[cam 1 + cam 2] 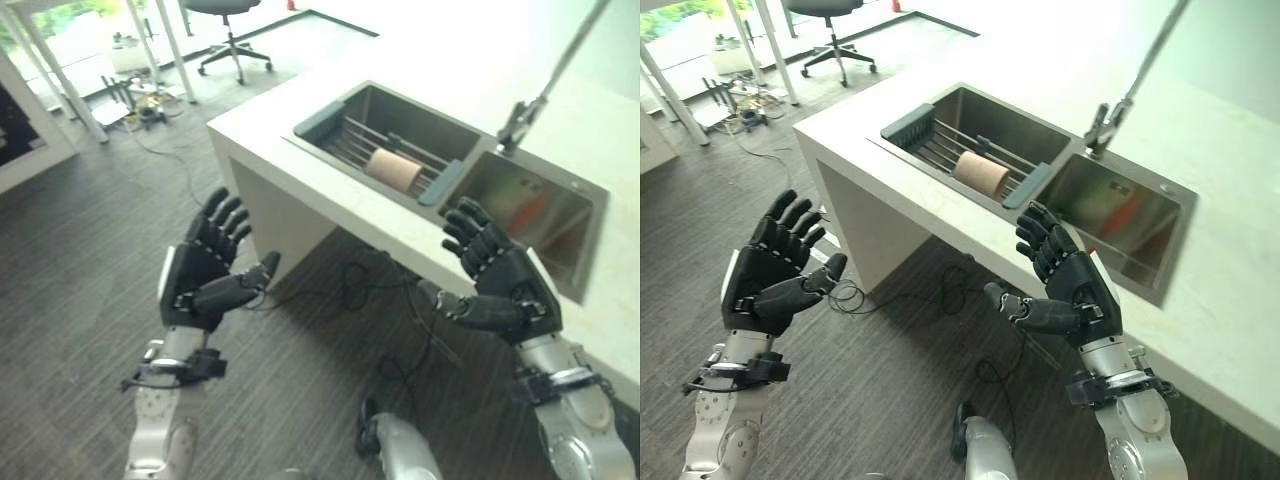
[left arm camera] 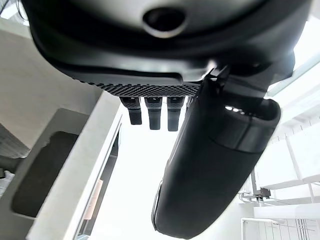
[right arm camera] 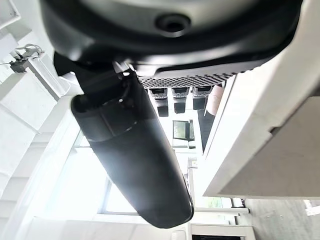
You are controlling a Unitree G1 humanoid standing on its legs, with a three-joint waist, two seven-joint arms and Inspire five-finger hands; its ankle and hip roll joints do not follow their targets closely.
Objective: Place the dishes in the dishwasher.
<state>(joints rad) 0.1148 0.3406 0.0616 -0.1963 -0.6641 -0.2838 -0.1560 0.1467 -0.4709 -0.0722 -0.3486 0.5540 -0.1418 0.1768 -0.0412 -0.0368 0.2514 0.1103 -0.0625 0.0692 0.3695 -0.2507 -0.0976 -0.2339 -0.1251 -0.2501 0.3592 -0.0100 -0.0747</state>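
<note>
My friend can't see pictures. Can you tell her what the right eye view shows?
Two open robot hands, left hand and right hand, are held up in front of a white counter with a double sink. A tan cup lies on the sink's rack.

no readable text, labels or numbers — none on counter, sink or hands

I see a pale tan cup on a steel rack with grey-blue ends in the grey metal sink, set in a white counter. Lower frame, my floor is dark grey with fine stripes. Both my left hand and right hand are black.
</note>
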